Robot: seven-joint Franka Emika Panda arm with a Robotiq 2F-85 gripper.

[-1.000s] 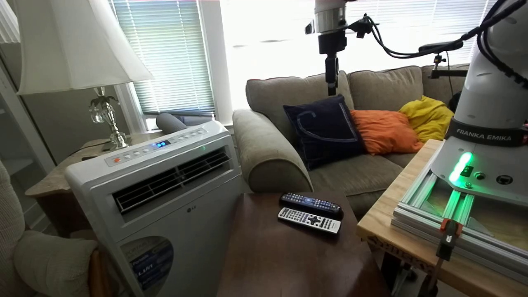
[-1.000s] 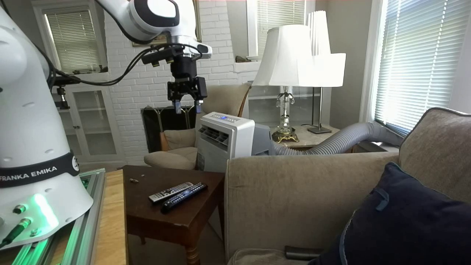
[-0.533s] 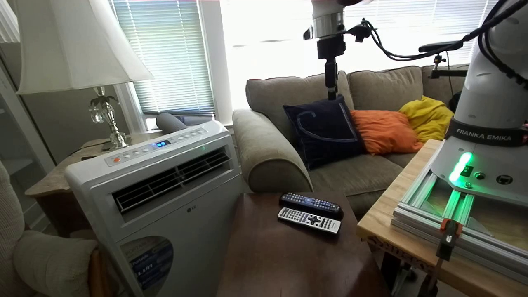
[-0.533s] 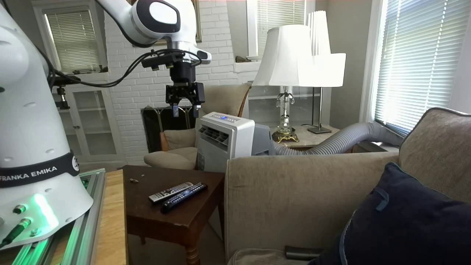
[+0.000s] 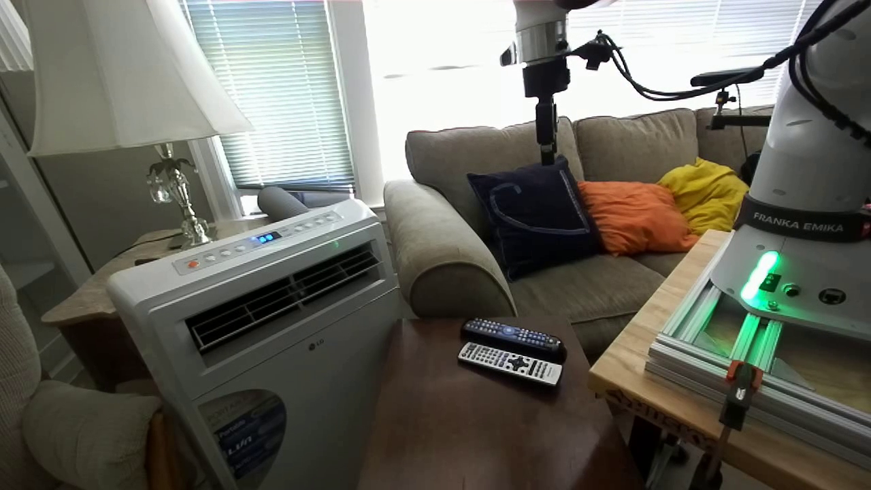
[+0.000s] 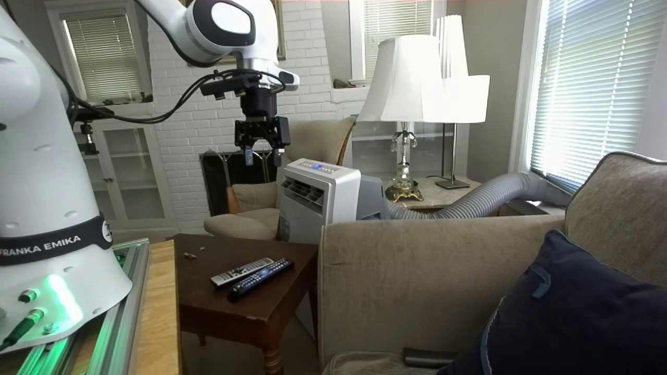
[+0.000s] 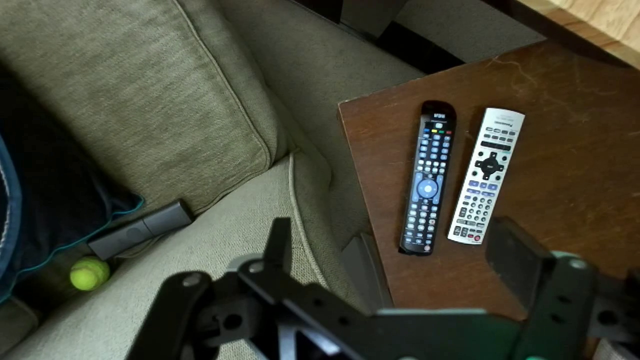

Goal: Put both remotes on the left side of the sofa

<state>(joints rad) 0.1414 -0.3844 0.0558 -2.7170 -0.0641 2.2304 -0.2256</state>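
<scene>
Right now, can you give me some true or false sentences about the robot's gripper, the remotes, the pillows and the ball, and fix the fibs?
1. The black remote and the silver remote both lie on the brown table. True.
2. The gripper is pinching the silver remote. False: the gripper is open and holds nothing.
3. The black remote is nearer the sofa than the silver remote. True.
4. The yellow-green ball is on the brown table. False: the yellow-green ball lies on the sofa.
5. The orange pillow is between the dark blue pillow and the yellow pillow. True.
</scene>
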